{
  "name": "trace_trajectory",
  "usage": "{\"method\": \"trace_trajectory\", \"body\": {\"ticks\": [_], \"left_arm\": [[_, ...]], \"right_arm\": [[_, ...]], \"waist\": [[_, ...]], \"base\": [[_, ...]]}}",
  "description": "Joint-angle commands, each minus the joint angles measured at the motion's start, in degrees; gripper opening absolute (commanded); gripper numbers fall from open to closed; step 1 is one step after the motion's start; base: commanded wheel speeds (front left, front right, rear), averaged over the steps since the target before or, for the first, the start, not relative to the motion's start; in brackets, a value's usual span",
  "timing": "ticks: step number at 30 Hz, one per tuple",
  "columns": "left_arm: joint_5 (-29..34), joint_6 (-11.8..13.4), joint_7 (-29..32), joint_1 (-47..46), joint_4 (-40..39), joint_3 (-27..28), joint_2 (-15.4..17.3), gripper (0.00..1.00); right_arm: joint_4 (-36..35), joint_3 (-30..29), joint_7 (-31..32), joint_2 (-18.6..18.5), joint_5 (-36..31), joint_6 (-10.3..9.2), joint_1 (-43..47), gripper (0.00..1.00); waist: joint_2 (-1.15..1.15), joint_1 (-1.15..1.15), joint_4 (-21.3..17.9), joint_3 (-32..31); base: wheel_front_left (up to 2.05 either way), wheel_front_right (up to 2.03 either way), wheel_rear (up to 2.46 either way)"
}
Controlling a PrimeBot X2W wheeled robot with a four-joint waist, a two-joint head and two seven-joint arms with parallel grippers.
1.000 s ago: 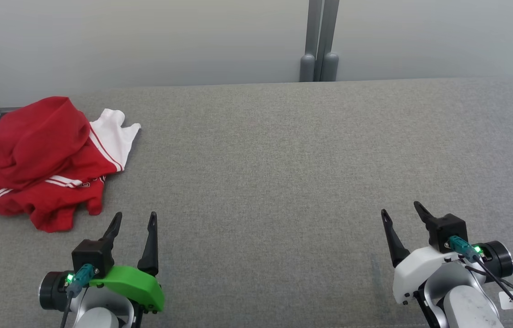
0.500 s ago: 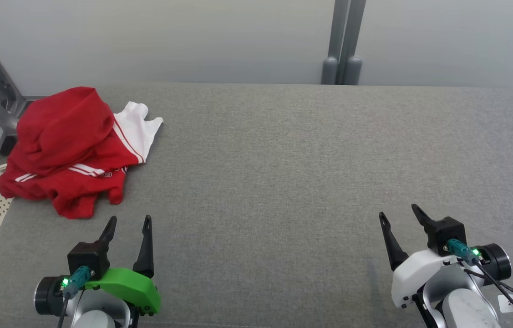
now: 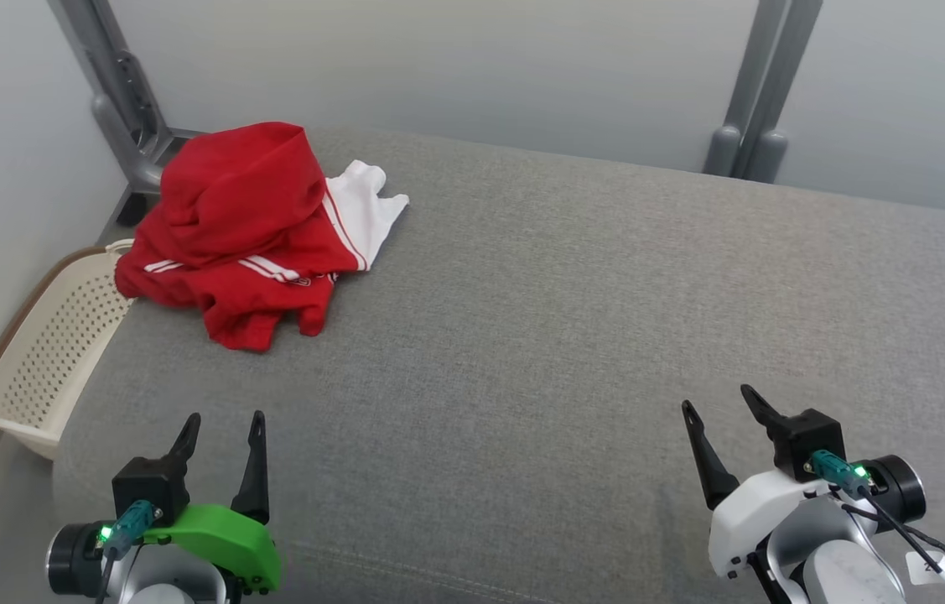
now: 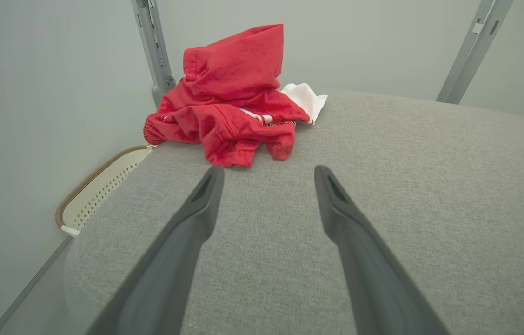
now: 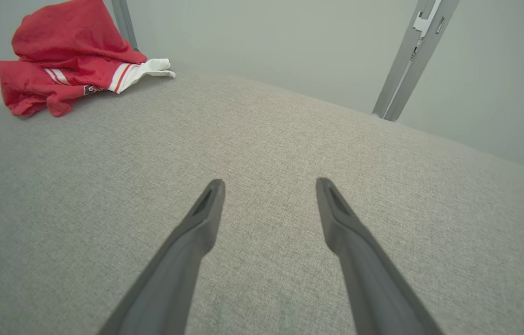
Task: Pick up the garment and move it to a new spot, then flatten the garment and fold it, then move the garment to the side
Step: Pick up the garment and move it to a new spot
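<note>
One garment well beyond left hand

A broad grey table, padded and covered in woven fabric with rounded edges, carries a crumpled red-and-white cloth garment. The garment is heaped at the far left corner, its white part toward the middle and its red folds reaching the left edge.

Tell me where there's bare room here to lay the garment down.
Bare cushion spans from the red garment rightward, and between the left end effector and right end effector. Crowded only at the far-left corner: garment, basket beside it.
</note>
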Motion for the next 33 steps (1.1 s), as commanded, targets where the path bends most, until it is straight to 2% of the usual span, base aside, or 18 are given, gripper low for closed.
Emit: {"method": "trace_trajectory", "body": {"ticks": [1, 7, 16, 24, 25, 26, 33], "left_arm": [[-0.63, 0.37, 0.19, 0.61, -0.22, 0.29, 0.56, 1.0], [-0.91, 0.76, 0.72, 0.49, -0.64, 0.18, 0.72, 1.0], [-1.97, 0.57, 3.09, -2.04, 0.16, -0.23, 0.3, 1.0], [-3.44, 0.55, 11.5, -12.26, 5.48, -0.11, 0.55, 1.0], [-3.59, 0.59, 14.76, -16.64, 7.32, -0.3, 0.7, 1.0], [-3.59, 0.59, 14.76, -16.64, 7.32, -0.3, 0.7, 1.0], [-5.48, -0.89, 25.1, -32.89, 13.96, -0.2, 0.52, 1.0]], "right_arm": [[-0.1, 0.01, -0.34, -0.23, -0.02, -0.02, -0.29, 1.0], [-0.14, -0.25, -0.35, -0.22, 0.2, -0.02, -0.57, 1.0], [-0.32, -0.59, -0.23, -0.22, 0.23, -0.02, -0.96, 1.0], [-2.34, -0.78, 0.91, -0.21, -0.52, -0.01, -1.82, 1.0], [-3.31, -0.34, 1.45, -0.21, -0.95, -0.01, -2.54, 1.0], [-3.31, -0.34, 1.45, -0.21, -0.95, -0.01, -2.54, 1.0], [-7.88, 1.73, 4.16, -0.22, -3.8, -0.01, -5.42, 1.0]], "waist": [[0.0, 0.0, 3.02, 0.03], [0.0, 0.0, 5.43, 0.53], [0.0, 0.0, 6.6, 1.54], [0.0, 0.0, 6.49, 4.76], [0.0, 0.0, 5.88, 6.45], [0.0, 0.0, 5.88, 6.45], [0.0, 0.0, 2.77, 13.94]], "base": [[0.0, 0.0, 0.0], [0.0, 0.0, 0.0], [0.0, 0.0, 0.0], [0.0, 0.0, 0.0], [0.0, 0.0, 0.0], [0.0, 0.0, 0.0], [0.0, 0.0, 0.0]]}}
